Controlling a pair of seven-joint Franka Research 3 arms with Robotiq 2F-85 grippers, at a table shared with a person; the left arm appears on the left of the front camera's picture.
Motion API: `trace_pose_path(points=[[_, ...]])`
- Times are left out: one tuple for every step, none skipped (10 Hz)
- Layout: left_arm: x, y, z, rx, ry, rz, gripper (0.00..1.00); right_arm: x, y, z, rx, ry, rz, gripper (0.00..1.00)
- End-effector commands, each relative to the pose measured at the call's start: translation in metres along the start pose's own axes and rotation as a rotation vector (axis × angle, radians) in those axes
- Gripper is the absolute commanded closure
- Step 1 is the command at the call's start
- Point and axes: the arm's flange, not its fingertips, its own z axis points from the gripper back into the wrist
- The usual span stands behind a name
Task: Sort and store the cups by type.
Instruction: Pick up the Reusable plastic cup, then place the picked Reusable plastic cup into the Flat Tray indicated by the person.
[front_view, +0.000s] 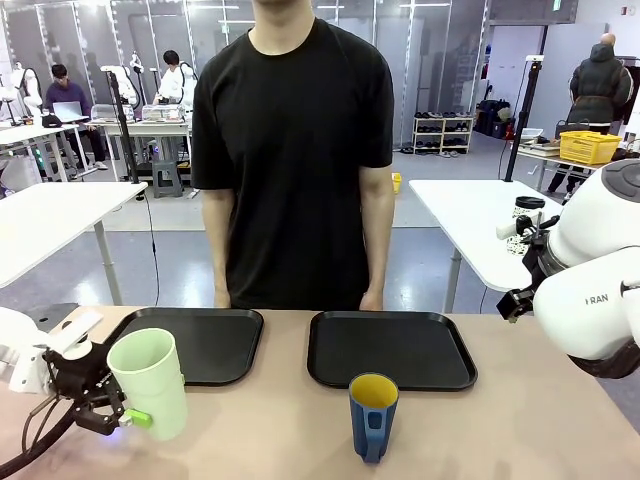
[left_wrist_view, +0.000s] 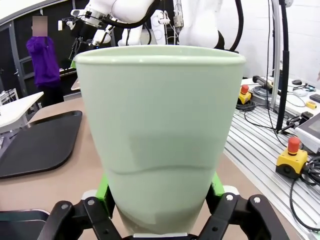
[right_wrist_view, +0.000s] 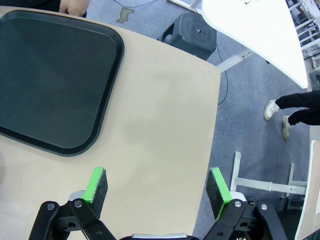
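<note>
Lettering reading "RAN" is showing in dark print on the white shell of the right arm (front_view: 585, 310), its start hidden by the curve; no other writing is coming through legibly. Two black trays are lying side by side on the tan table (front_view: 280, 430): the left tray (front_view: 210, 345) is sitting just beyond the left gripper (front_view: 148, 416), and the right tray (front_view: 390, 350) is lying farther off to that gripper's right. The left gripper is clamping the pale green tumbler (front_view: 150, 385) low on its body, its green pads (left_wrist_view: 103, 187) pressing in from either side. The tumbler is standing mouth up and handleless, widening toward a smooth rounded rim; whether its base is touching the table I cannot tell. The dark blue mug (front_view: 373, 415) is standing upright on the table well to the right of the left gripper, in front of the right tray, its handle facing the camera and its inside glowing yellow. The right gripper (right_wrist_view: 157, 190) is hanging with its jaws spread wide and nothing between them, above bare tabletop, with a corner of a tray off to one side of its fingers. A person in a black shirt (front_view: 295, 150) is standing at the far side, hands resting at the table's edge.
</note>
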Motion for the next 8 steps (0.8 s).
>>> trace_pose_path(points=[[-0.0009, 0.0010, 0.0001, -0.013, -0.009, -0.008, 0.57, -0.0014, -0.0007, -0.0007, -0.003, 0.000, 0.001, 0.00], [-0.0009, 0.0010, 0.0001, -0.013, -0.009, -0.008, 0.57, -0.0014, -0.0007, -0.0007, -0.003, 0.000, 0.001, 0.00], [-0.0009, 0.0010, 0.0001, -0.013, -0.009, -0.008, 0.57, -0.0014, -0.0007, -0.0007, -0.003, 0.000, 0.001, 0.00], [-0.0009, 0.0010, 0.0001, -0.013, -0.009, -0.008, 0.57, -0.0014, -0.0007, -0.0007, -0.003, 0.000, 0.001, 0.00], [-0.0009, 0.0010, 0.0001, -0.013, -0.009, -0.008, 0.57, -0.0014, -0.0007, -0.0007, -0.003, 0.000, 0.001, 0.00], [-0.0009, 0.0010, 0.0001, -0.013, -0.009, -0.008, 0.57, -0.0014, -0.0007, -0.0007, -0.003, 0.000, 0.001, 0.00], [-0.0009, 0.0010, 0.0001, -0.013, -0.009, -0.008, 0.57, -0.0014, -0.0007, -0.0007, -0.003, 0.000, 0.001, 0.00], [-0.0009, 0.0010, 0.0001, -0.013, -0.009, -0.008, 0.57, -0.0014, -0.0007, -0.0007, -0.003, 0.000, 0.001, 0.00]])
